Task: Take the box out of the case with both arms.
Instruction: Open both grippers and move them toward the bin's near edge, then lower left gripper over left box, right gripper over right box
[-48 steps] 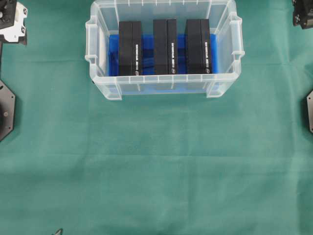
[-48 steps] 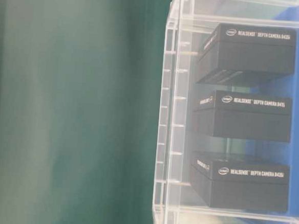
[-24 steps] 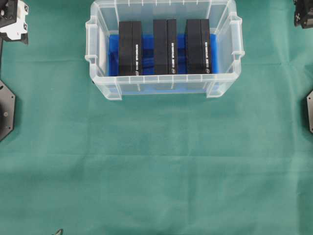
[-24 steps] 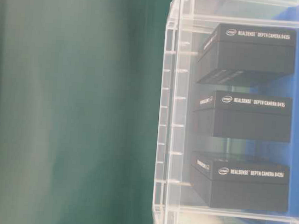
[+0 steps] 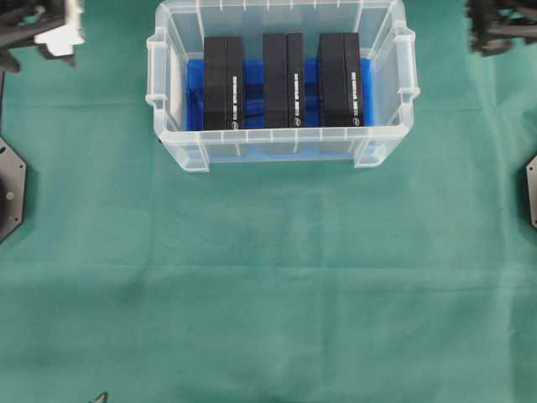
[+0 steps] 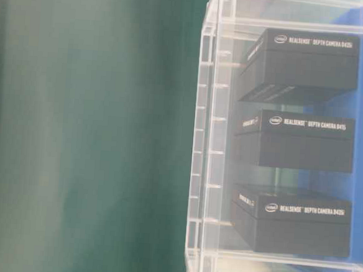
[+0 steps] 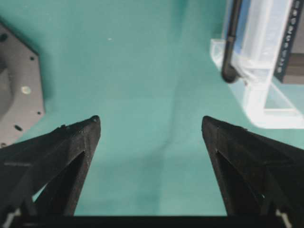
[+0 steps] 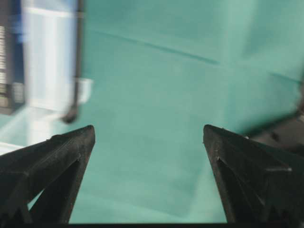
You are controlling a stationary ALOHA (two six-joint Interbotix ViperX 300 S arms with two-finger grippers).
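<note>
We see the case, clear plastic with a rimmed edge, sitting on the green cloth at the top middle of the overhead view. A blue sheet lines its bottom. Inside stand 3 black boxes in a row: left box, middle box, right box. They are apart from each other, with blue showing in the gaps. All 3 are still inside the case; none is lifted.

In the table-level view we read the case wall at the right side, with the 3 boxes stacked in frame, white print on their faces. The far boxes look slightly blurred through the plastic.

Left gripper: jaws spread wide, nothing between them, only green cloth below. It is off to the side of the case, whose corner shows at the upper right of the left wrist view. In the overhead view we catch only part of the left arm, with white parts, at the top left corner, well apart from the case.

Right gripper: jaws also wide, holding nothing, over cloth. Case edge sits blurred at the left of the right wrist view. The right arm shows at the top right corner of the overhead view, apart from the case.

A dark arm base plate lies at the left edge.
</note>
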